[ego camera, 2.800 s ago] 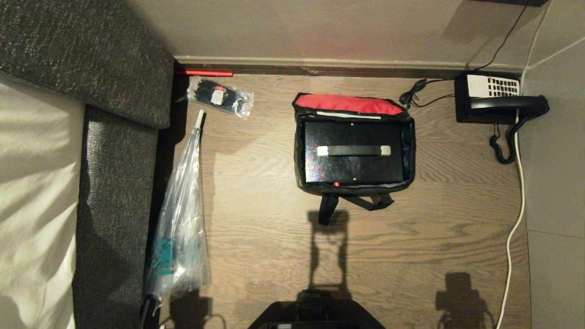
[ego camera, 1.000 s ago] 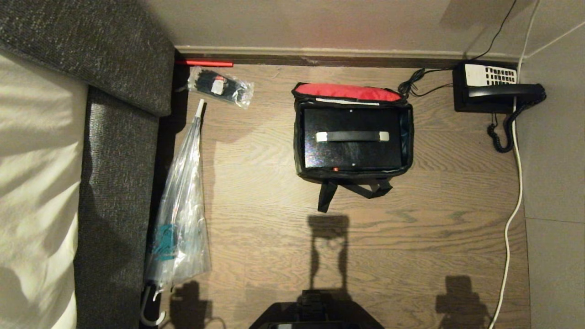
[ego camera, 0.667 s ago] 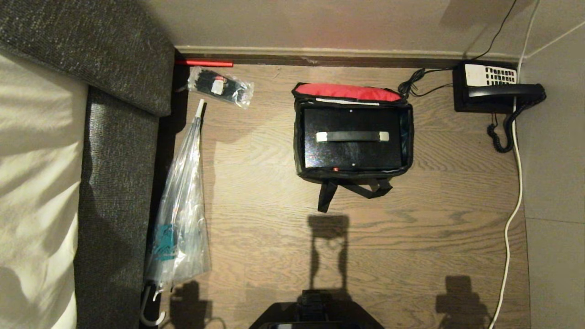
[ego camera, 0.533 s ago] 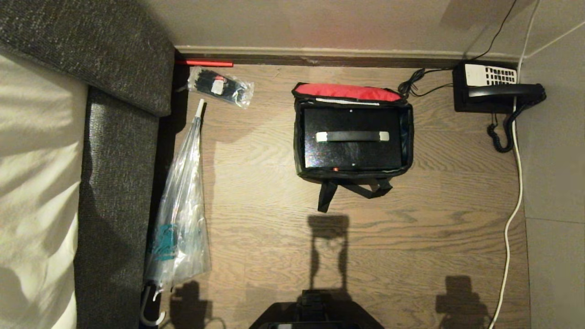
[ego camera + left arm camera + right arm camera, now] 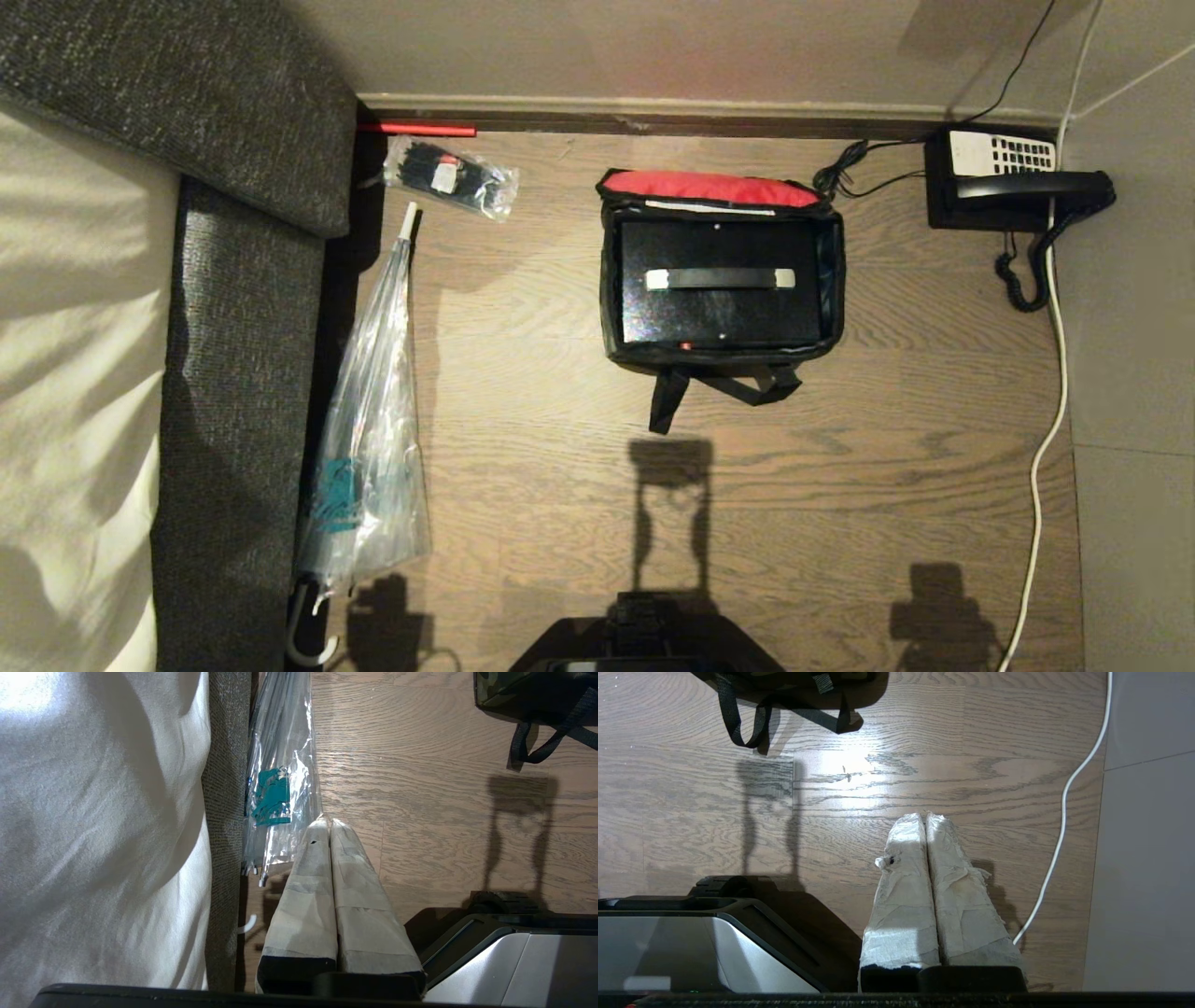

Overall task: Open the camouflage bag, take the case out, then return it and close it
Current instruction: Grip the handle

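Dark grey upholstered sofa [image 5: 233,373] with a pale sheet [image 5: 65,373] along the robot's left, wood-plank floor [image 5: 560,485] across the middle, pale wall [image 5: 653,47] and skirting at the far end.

Out on the floor, slightly right of centre and close to the far wall: the camouflage bag [image 5: 611,345], standing open, lid flap with its red lining [image 5: 709,187] thrown back toward the wall. Long axis running left to right, parallel to the skirting; opening facing straight up. Black straps [image 5: 724,387] trailing from the near side toward the robot.

Inside the bag, filling nearly the whole opening: the case [image 5: 719,313], flat, black, lying level with the same left-to-right long axis. Strap handle [image 5: 719,278] with white end tabs along that axis, across the top face.

Along the sofa edge: a long clear plastic umbrella [image 5: 369,448], lengthwise from near to far, narrow end toward the wall. Beyond it, a small clear packet of dark items [image 5: 448,182] and a red rod [image 5: 420,129] at the skirting. In the far right corner: a black telephone [image 5: 1013,182] with white keypad, coiled cord below, and a white cable [image 5: 1050,439] running along the right wall.

Low, near the robot's base, well apart from the bag: left gripper [image 5: 329,822], taped fingers pressed together, nothing between them, just beside the umbrella's near end. Right gripper [image 5: 924,815], likewise fully closed and holding nothing, above bare floor near the white cable.
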